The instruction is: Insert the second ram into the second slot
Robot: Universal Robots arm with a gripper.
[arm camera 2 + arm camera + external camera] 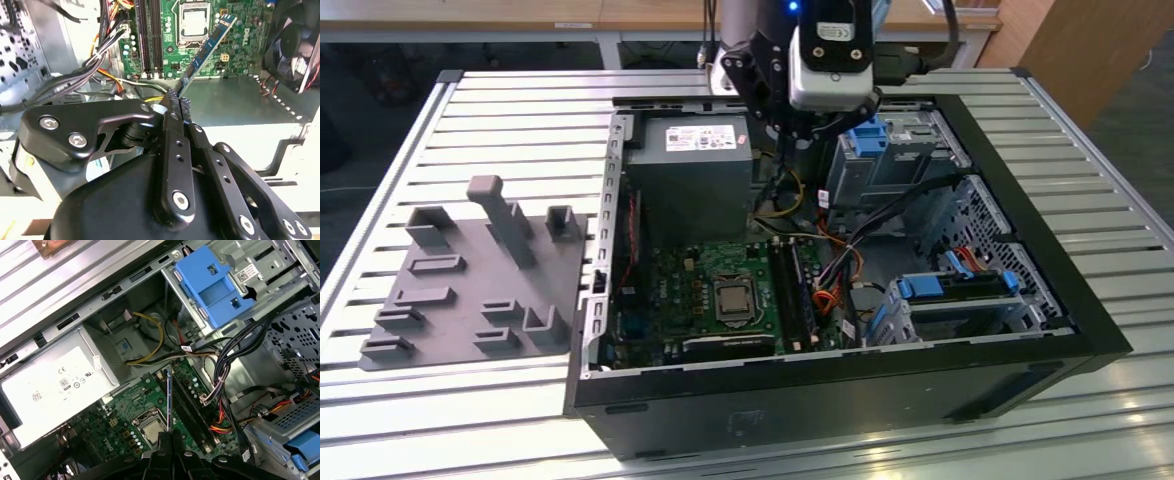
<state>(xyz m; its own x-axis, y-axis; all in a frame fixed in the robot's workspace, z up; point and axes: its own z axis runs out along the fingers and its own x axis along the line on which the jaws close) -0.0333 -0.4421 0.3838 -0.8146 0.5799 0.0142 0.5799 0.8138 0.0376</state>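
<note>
My gripper point(175, 103) is shut on one end of the second ram point(206, 50), a thin blue stick with dark chips that juts out from the fingertips at a slant. In the first wrist view the ram point(169, 400) appears edge-on above the gripper point(170, 437), hanging over the green motherboard point(127, 412). The long dark ram slots point(192, 407) run beside the CPU socket point(149, 428), apart from the stick. In the exterior view the gripper point(803, 128) hangs above the open computer case point(1067, 290), behind the slots point(790, 280).
A grey power supply point(694, 175) fills the case's rear corner. Blue drive-bay latches point(870, 140) and cable bundles point(220, 370) crowd the side beyond the slots. A case fan point(295, 45) shows at the board's edge. A grey fixture tray point(467, 280) lies on the exterior view's left.
</note>
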